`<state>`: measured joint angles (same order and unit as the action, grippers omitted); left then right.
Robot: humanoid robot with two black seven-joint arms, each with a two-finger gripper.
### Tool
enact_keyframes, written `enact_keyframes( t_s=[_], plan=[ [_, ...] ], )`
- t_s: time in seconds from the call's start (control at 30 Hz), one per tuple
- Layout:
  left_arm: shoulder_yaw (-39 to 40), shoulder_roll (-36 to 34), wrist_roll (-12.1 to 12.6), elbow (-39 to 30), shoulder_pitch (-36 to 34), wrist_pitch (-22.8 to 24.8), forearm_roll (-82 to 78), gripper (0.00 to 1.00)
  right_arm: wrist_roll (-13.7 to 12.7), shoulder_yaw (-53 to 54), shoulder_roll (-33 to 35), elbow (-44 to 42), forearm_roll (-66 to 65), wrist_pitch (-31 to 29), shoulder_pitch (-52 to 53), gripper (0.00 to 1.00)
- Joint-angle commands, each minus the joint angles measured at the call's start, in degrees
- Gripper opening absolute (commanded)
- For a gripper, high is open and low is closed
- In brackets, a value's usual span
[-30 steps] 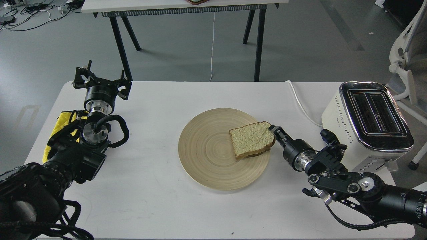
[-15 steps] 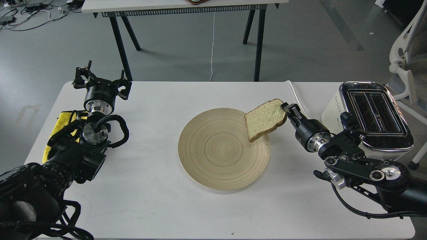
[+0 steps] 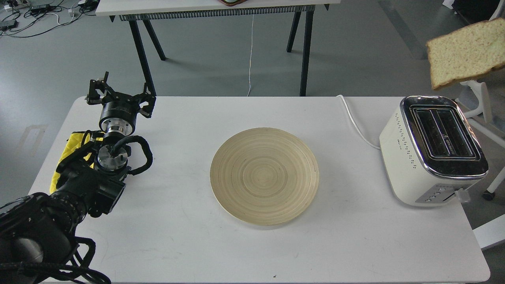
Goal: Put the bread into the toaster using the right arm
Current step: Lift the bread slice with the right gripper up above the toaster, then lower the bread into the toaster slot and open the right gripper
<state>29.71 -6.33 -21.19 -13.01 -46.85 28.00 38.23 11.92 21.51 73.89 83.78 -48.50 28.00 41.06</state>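
Observation:
The bread [image 3: 467,53], a tan slice with a brown crust, hangs in the air at the top right edge of the head view, above and behind the toaster. My right arm and its gripper are out of view past the right edge, so the grip on the slice does not show. The cream-white toaster [image 3: 432,152] with a chrome top stands at the right end of the table, both slots empty. My left gripper [image 3: 119,98] is open and empty at the table's far left.
A round wooden plate [image 3: 264,175] lies bare at the middle of the white table [image 3: 177,244]. The toaster's white cord [image 3: 357,124] runs off the back edge. A yellow cloth [image 3: 73,148] sits under my left arm. A white chair [image 3: 479,90] stands right of the table.
The bread went from the plate's right edge up and to the right, to high above the toaster. My right arm left the view with it. The left arm has not moved.

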Motion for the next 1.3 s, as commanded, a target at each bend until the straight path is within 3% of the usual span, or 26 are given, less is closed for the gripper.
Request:
enact_keyframes(
  t_s=[0.0,0.83,0.9,0.97,1.0,1.13,1.17,1.2,1.27],
  plan=[
    [0.00,0.00,0.00,0.00,0.00,0.00,0.00,1.00,0.39,-4.88,2.65,0.07,-2.21,0.00,-0.19,0.00],
    [0.00,0.00,0.00,0.00,0.00,0.00,0.00,1.00,0.30,-15.79,-4.19,-0.19,-3.36,0.00,-0.36,0.02],
    [0.00,0.00,0.00,0.00,0.00,0.00,0.00,1.00,0.30,-15.80,-5.07,-0.19,-3.27,0.00,-0.36,0.18],
    [0.00,0.00,0.00,0.00,0.00,0.00,0.00,1.00,0.30,-15.62,-5.51,-0.19,-3.18,0.00,-0.36,0.53],
    [0.00,0.00,0.00,0.00,0.00,0.00,0.00,1.00,0.30,-15.27,-5.86,-0.11,-3.09,0.00,-0.36,0.63],
    [0.00,0.00,0.00,0.00,0.00,0.00,0.00,1.00,0.30,-13.60,-6.22,0.33,-2.83,0.00,-0.19,0.76],
    [0.00,0.00,0.00,0.00,0.00,0.00,0.00,1.00,0.21,-12.73,-6.13,0.51,-2.74,0.00,-0.19,0.83],
    [0.00,0.00,0.00,0.00,0.00,0.00,0.00,1.00,-0.13,-11.85,-6.13,0.68,-2.57,0.00,-0.19,0.98],
    [0.00,0.00,0.00,0.00,0.00,0.00,0.00,1.00,-0.31,-9.57,-5.87,1.12,-2.48,0.00,-0.01,1.00]
  ],
)
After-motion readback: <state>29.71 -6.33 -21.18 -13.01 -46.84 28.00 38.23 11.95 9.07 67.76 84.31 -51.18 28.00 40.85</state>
